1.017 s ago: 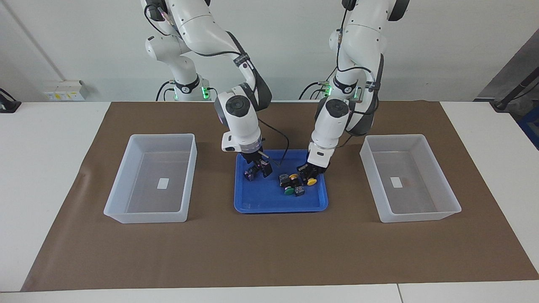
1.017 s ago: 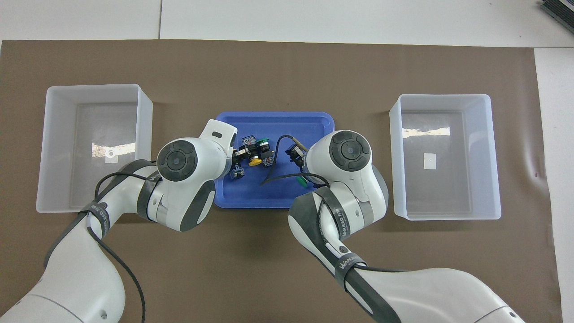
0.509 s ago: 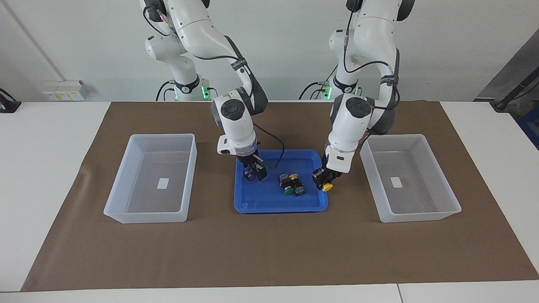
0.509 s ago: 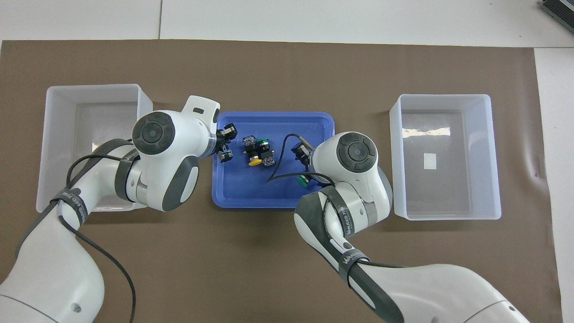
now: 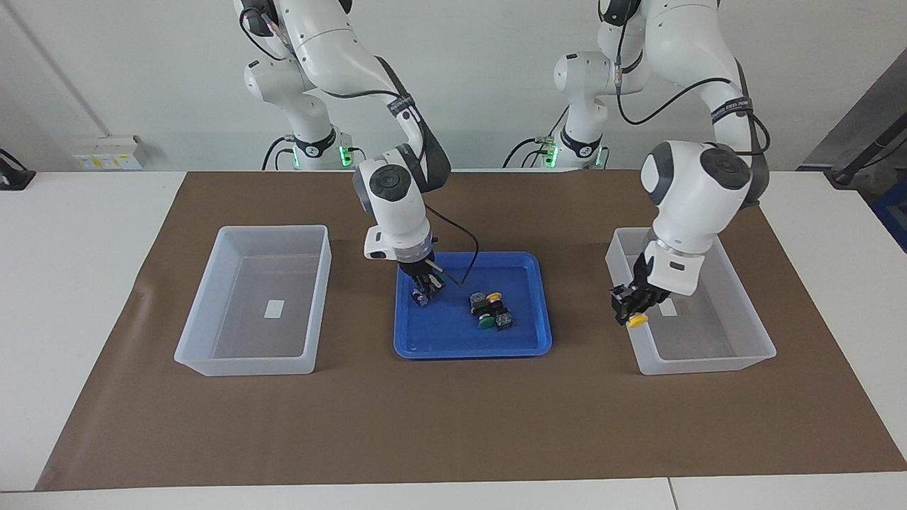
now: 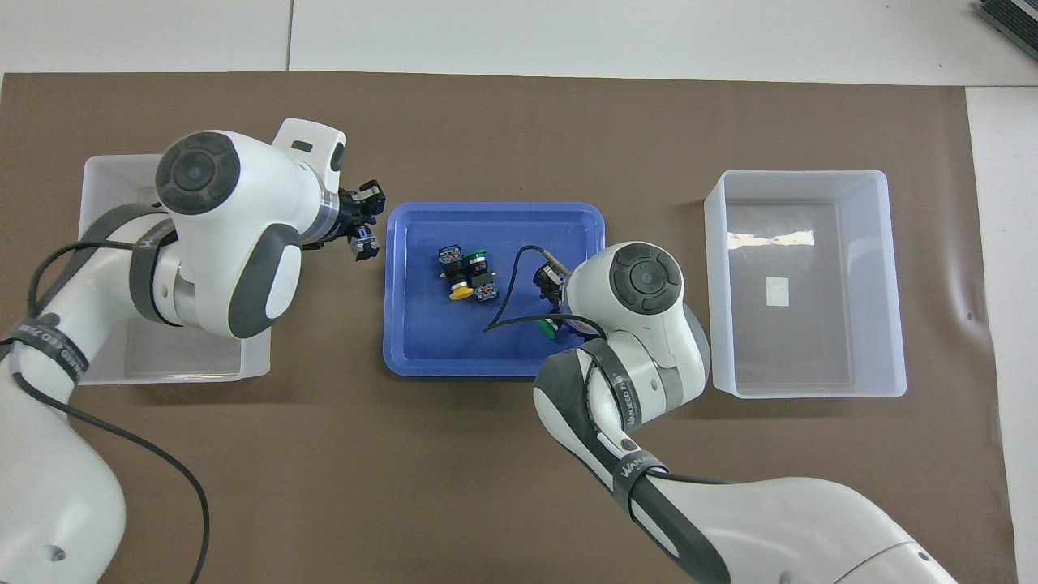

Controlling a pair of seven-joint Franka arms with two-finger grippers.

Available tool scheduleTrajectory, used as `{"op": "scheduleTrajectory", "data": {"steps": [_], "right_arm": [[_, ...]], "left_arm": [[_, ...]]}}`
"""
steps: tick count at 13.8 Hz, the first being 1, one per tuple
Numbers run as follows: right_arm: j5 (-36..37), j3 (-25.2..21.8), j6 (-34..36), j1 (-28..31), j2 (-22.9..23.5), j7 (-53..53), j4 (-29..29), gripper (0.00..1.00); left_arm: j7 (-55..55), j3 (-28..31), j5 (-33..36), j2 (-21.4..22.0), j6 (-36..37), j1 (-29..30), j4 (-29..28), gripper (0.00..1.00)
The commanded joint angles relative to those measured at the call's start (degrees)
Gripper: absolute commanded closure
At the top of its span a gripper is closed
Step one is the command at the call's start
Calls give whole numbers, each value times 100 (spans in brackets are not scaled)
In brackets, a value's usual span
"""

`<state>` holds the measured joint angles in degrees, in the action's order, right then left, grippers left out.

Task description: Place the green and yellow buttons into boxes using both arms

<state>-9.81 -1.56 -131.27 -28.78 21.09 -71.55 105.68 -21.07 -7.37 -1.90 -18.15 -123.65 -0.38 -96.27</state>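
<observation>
1. Since a second ago the left arm (image 5: 691, 191) has swung away from the blue tray (image 5: 524, 348) toward its own end of the table, carrying a yellow-capped button (image 5: 635, 320); the right arm (image 5: 393, 198) has barely shifted.
2. Brown mat (image 5: 453, 425) covers the table, with the tray in the middle and one clear box at each end.
3. Clear box at the left arm's end (image 5: 751, 354): the left gripper (image 5: 629, 306) hangs over the mat between this box and the tray, fingers clamped on the yellow-capped button, cap pointing down.
4. Clear box at the right arm's end (image 5: 212, 361) holds only a small white label.
5. Right gripper (image 5: 425, 287) is low in the tray, at the side toward the right arm's end, fingers closed together on a button with a dark body (image 5: 423, 297); the overhead view shows a green cap (image 6: 546, 327) peeking out beside the wrist.
6. Two buttons lie touching near the tray's middle: a green-capped button (image 5: 486, 322), and a second yellow-capped button (image 5: 494, 296) nearer to the robots.
</observation>
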Motion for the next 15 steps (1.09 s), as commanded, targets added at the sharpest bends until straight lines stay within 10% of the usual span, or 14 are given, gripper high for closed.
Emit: {"op": "scheduleTrajectory", "data": {"steps": [1, 9, 15], "right_arm": [[-4, 33, 820, 224, -324, 176, -512, 100], [462, -11, 2202, 2102, -1388, 4986, -417, 100], [506, -11, 534, 3036, -941, 7480, 417, 100]], "left_arm": [[1022, -63, -118, -5, 131, 520, -5, 100], [2397, -19, -109, 241, -902, 1022, -1347, 100], [2379, -19, -109, 57, -1522, 1014, -1614, 88]]}}
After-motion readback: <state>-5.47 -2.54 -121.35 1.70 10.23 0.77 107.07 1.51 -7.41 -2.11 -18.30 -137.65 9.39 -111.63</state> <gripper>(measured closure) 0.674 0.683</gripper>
